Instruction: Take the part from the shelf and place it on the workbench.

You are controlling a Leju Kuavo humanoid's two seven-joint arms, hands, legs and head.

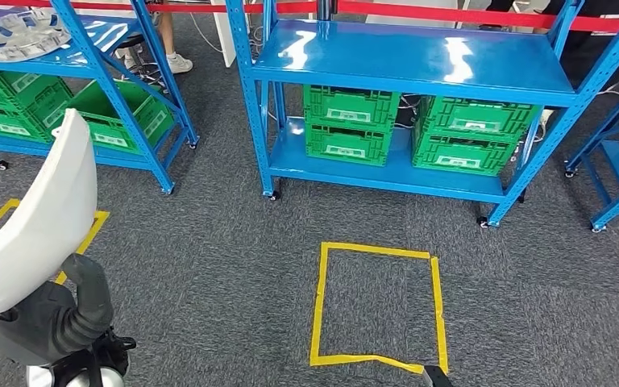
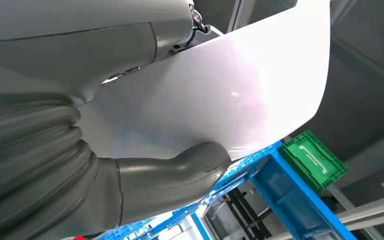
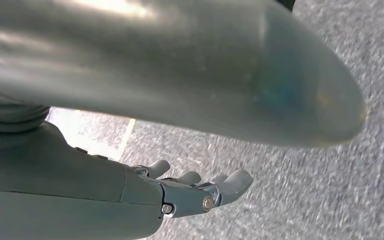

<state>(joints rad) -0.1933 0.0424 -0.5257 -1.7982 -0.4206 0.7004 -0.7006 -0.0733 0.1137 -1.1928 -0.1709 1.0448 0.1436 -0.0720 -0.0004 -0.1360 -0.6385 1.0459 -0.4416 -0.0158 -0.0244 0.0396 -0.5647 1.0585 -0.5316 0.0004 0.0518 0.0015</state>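
The robot's left hand (image 1: 64,310) grips a curved white part (image 1: 36,226) by its lower edge, thumb pressed on one face, holding it upright and off the shelf, probably so the broad panel stays clear of its body while being carried. The right hand (image 3: 200,192) hangs over grey carpet with fingers apart, holding nothing. Ahead, a yellow tape rectangle (image 1: 320,298) on the floor fronts a blue shelving unit (image 1: 411,60) holding 2 stacks of green crates (image 1: 348,125).
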